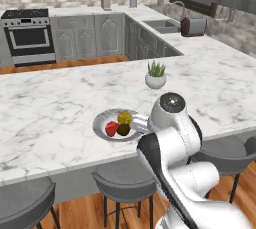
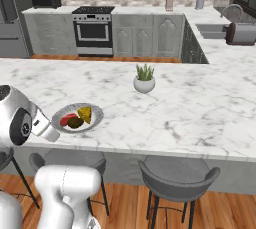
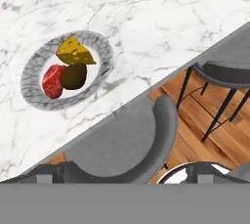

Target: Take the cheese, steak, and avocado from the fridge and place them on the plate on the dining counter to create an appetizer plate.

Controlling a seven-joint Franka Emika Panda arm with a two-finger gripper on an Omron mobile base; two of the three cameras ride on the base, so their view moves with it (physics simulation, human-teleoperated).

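Yellow holed cheese chunk (image 3: 74, 52), red steak chunk (image 3: 52, 80) and dark avocado ball (image 3: 74, 76) sat touching on the round grey plate (image 3: 30, 76) near the white marble dining counter's (image 3: 161, 17) front edge, gripper (image 3: 124, 173) fingers wide open, no readable writing.

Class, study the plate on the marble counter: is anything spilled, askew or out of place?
Nothing stands out. The cheese, steak and avocado sit together inside the plate, which lies flat on the dining counter.

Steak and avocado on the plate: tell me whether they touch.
Touching. The hand view shows the steak pressed against the avocado with no gap on the plate.
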